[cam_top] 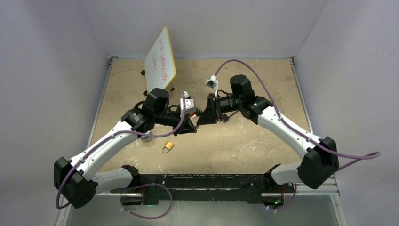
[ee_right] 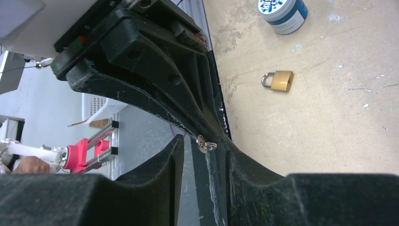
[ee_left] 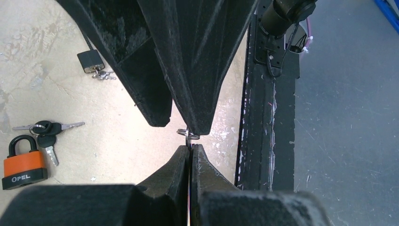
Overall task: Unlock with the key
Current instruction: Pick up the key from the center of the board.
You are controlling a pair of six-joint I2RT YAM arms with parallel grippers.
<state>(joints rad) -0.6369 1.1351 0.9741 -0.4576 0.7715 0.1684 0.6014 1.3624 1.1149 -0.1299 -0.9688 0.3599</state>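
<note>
My left gripper (cam_top: 192, 123) is shut on a small brass key (ee_right: 201, 143); only its head and steel ring (ee_left: 188, 134) stick out past the fingertips (ee_left: 183, 153). My right gripper (cam_top: 201, 118) faces it tip to tip above the table's middle. It is open, and the key's head sits between its jaws (ee_right: 203, 141), close to one finger (ee_left: 200, 127). A brass padlock (cam_top: 168, 147) lies shut on the table below the left arm and also shows in the right wrist view (ee_right: 278, 80).
An orange OPEL padlock (ee_left: 23, 162) with a bunch of keys (ee_left: 44, 129) and a black padlock (ee_left: 90, 61) lie on the table. A blue-and-white tub (ee_right: 282, 14) stands near the brass padlock. A tilted whiteboard (cam_top: 160, 59) stands at the back left.
</note>
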